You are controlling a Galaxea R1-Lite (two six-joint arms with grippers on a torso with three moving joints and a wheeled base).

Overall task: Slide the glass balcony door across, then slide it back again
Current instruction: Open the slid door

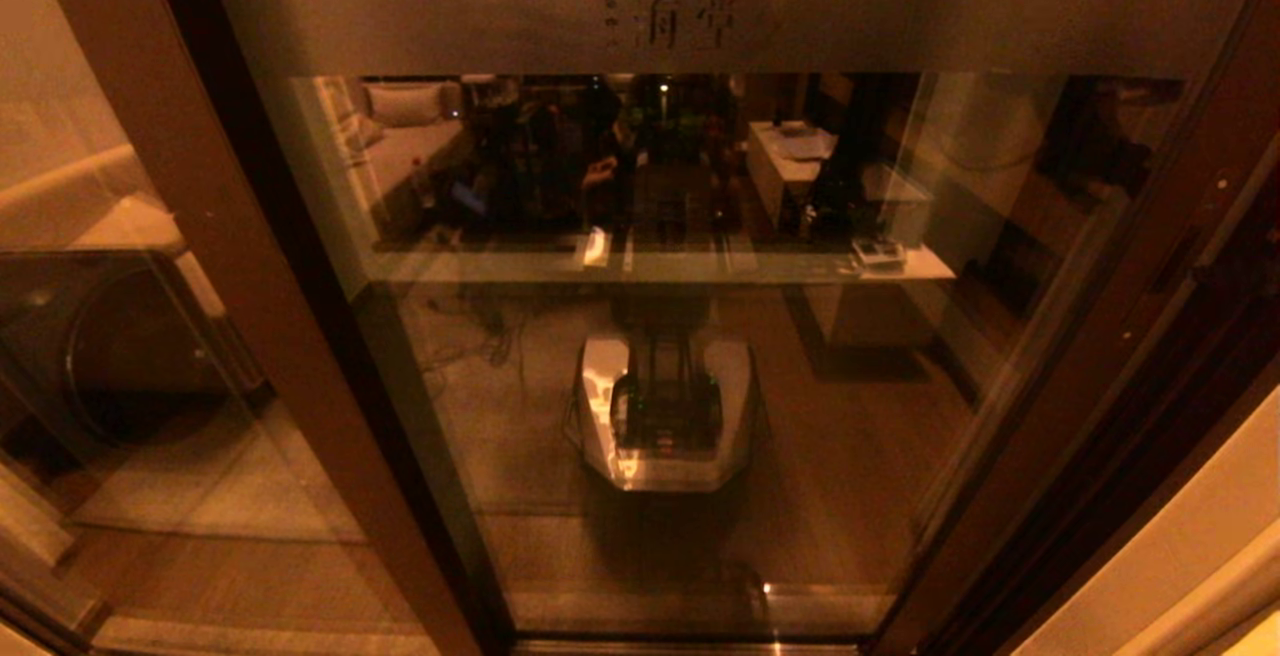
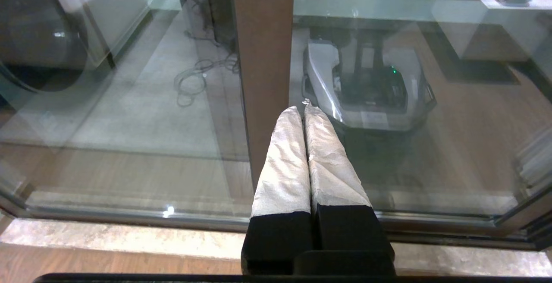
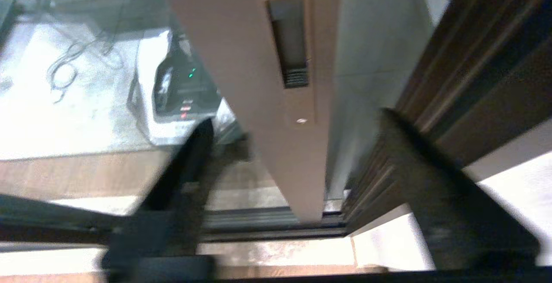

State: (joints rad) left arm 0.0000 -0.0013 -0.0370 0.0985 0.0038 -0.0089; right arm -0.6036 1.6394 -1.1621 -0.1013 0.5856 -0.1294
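Observation:
The glass balcony door fills the head view; its frosted band bears two etched characters. Neither gripper shows in the head view. In the right wrist view my right gripper is open, its dark fingers blurred on either side of the door's brown right stile, below the recessed handle. A narrow pale gap separates that stile from the dark jamb. In the left wrist view my left gripper is shut on nothing, its white-wrapped tips beside a brown upright stile.
A plain brown-framed glass pane stands to the left, with a round dark appliance behind it. The floor track runs along a pale stone sill. A white wall lies on the right. The glass reflects my base.

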